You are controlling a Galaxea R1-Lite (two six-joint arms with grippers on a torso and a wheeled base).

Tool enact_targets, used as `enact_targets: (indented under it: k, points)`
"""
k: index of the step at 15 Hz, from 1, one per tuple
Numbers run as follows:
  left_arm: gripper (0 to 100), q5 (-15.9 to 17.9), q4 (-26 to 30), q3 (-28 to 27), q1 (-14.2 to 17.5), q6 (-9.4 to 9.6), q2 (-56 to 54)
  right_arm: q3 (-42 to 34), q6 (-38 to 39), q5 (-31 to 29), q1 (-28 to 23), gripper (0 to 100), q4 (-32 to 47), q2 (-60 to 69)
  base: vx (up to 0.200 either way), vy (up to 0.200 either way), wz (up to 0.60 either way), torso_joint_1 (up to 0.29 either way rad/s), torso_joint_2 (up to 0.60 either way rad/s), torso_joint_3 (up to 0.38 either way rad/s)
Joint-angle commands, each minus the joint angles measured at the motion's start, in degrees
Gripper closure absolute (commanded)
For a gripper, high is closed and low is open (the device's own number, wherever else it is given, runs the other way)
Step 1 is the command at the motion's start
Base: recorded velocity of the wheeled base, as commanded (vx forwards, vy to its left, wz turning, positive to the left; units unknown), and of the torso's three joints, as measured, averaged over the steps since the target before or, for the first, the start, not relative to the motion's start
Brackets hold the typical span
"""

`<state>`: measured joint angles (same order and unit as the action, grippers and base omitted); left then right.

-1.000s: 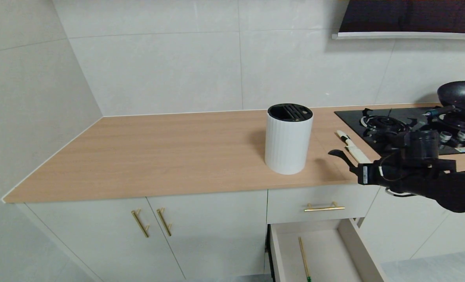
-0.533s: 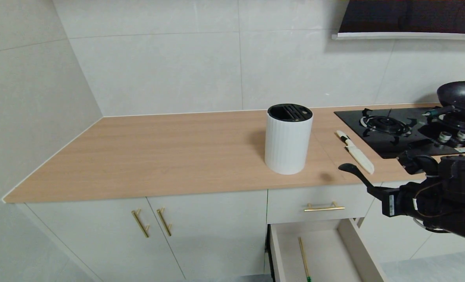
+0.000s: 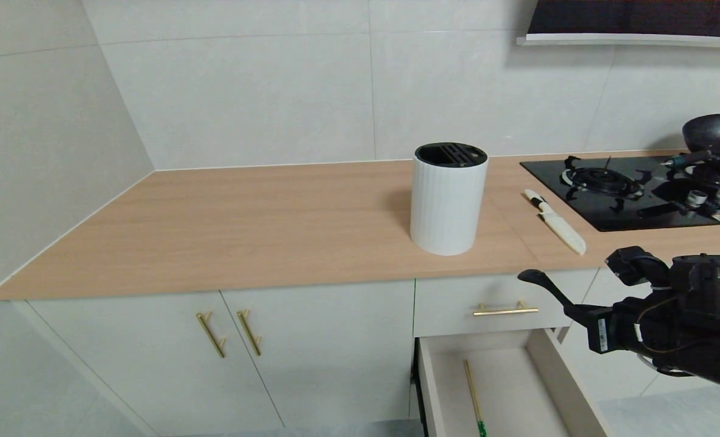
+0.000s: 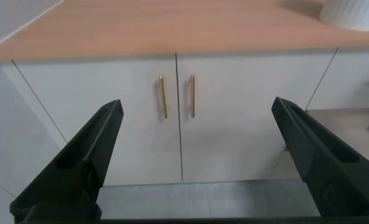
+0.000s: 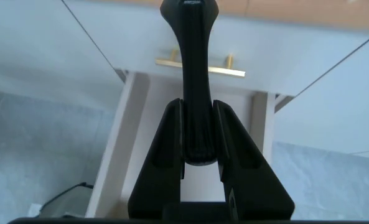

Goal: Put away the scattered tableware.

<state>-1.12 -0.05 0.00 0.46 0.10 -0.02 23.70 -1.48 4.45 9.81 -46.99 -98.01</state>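
While the right gripper [image 3: 581,312] pinches a black utensil [image 3: 539,281] just off the counter [image 3: 244,243] edge, above the open drawer [image 3: 506,388], the left gripper [image 4: 196,106] hangs spread.

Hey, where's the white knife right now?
In the head view, the white knife lies on the counter, between the white holder and the black stove.

The wooden counter [image 3: 244,224] carries an upright white holder [image 3: 447,203], a knife [image 3: 555,222] lying near it, and a black hob [image 3: 633,194]. The open drawer [image 3: 539,364] holds a chopstick [image 3: 473,394].
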Motion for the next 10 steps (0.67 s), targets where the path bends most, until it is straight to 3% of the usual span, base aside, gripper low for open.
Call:
enact_targets:
  k: [1,10]
  points:
    - [0,0.0,0.0,0.0,0.0,-0.01,0.0,-0.1,-0.1,0.0,0.0,100,-0.1,-0.7,0.000,0.000,0.00,-0.227,0.53,0.295]
    - [0,0.0,0.0,0.0,0.0,-0.01,0.0,-3.1,-1.8,-0.1,1.3,100,-8.5,-6.9,0.000,0.000,0.00,-0.212,0.51,0.294]
